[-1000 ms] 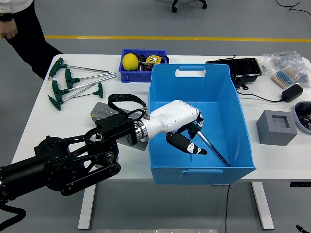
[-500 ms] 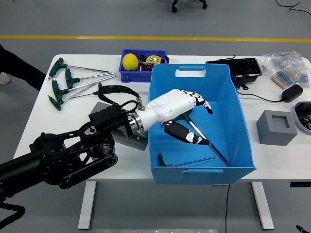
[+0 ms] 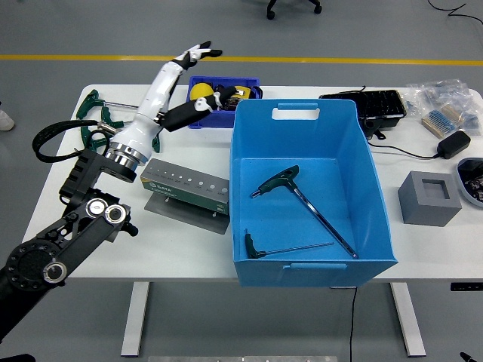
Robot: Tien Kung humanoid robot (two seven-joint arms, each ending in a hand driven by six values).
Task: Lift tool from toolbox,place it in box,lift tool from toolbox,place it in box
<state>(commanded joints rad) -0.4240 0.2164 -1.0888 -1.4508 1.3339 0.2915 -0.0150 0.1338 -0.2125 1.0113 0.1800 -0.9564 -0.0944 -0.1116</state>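
Lying inside the blue box (image 3: 361, 196) are two tools (image 3: 302, 202); left of it, the left hand (image 3: 177, 75) hovers open, empty.

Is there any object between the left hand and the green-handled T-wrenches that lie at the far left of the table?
Nothing visible blocks it. The left hand, open, is raised above the T-wrenches, and its forearm covers part of them. The small blue bin is to its right, the grey tool case nearer the table's front edge. The blue box already holds two wrenches.
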